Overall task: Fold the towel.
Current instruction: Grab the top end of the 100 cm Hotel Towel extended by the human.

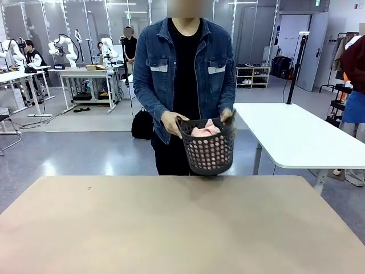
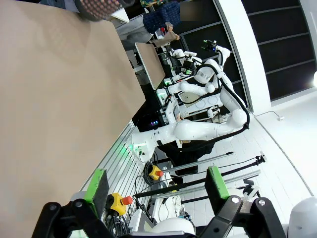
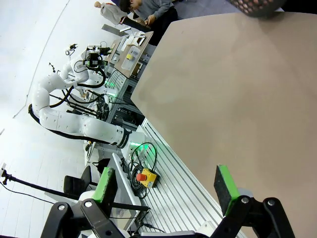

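A person stands at the far side of the table (image 1: pixel 171 228) and holds a dark perforated basket (image 1: pixel 209 152) in both hands just above the far edge. The salmon-pink towel (image 1: pixel 205 129) lies bunched inside it, showing over the rim and through the holes. In the left wrist view my left gripper (image 2: pixel 157 185) is open, with nothing between its green pads, off the table's near edge. In the right wrist view my right gripper (image 3: pixel 167 187) is open too and holds nothing, by the table's near side. The basket's bottom (image 3: pixel 257 6) shows at that view's top edge.
The tan tabletop (image 2: pixel 54 99) is bare. A white table (image 1: pixel 296 137) stands behind on the right. Red emergency-stop buttons (image 3: pixel 143 176) sit on the ribbed frame below the table's near edge.
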`<state>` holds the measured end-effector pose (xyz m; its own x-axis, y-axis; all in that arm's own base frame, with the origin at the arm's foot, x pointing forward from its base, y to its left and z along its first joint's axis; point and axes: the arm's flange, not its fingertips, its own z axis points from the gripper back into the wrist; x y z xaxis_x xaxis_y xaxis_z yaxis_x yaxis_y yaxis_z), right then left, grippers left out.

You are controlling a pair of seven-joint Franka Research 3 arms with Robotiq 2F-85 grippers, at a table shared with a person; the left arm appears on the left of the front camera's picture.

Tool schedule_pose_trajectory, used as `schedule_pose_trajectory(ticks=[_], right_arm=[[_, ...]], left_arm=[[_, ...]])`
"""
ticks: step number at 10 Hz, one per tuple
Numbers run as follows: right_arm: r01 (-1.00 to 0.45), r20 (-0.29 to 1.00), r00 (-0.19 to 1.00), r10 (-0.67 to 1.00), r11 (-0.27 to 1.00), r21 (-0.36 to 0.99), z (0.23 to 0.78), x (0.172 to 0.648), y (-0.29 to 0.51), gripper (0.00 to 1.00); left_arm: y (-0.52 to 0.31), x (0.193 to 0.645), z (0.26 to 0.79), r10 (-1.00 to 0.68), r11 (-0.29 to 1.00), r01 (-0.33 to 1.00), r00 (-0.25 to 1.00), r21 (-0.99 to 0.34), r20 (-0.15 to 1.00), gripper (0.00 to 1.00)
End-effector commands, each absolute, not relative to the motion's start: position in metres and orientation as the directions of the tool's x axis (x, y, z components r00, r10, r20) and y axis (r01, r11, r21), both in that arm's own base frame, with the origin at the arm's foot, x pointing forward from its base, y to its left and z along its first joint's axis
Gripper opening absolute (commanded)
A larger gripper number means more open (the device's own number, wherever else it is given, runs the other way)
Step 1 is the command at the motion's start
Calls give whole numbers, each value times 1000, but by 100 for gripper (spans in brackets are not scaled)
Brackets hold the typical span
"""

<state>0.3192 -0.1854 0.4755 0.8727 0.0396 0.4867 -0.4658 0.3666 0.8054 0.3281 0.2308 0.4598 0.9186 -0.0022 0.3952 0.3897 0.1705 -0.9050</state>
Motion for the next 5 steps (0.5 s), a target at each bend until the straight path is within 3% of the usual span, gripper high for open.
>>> schedule_pose_trajectory(ticks=[1, 5], right_arm=[[-486, 508, 861, 37, 354, 799, 475, 320, -185, 100], [-486, 508, 861, 37, 354, 799, 475, 320, -185, 100]], left_arm=[[230, 325, 461, -13, 160, 397, 916, -904, 400, 100], [230, 325, 461, -13, 160, 397, 916, -904, 400, 100]])
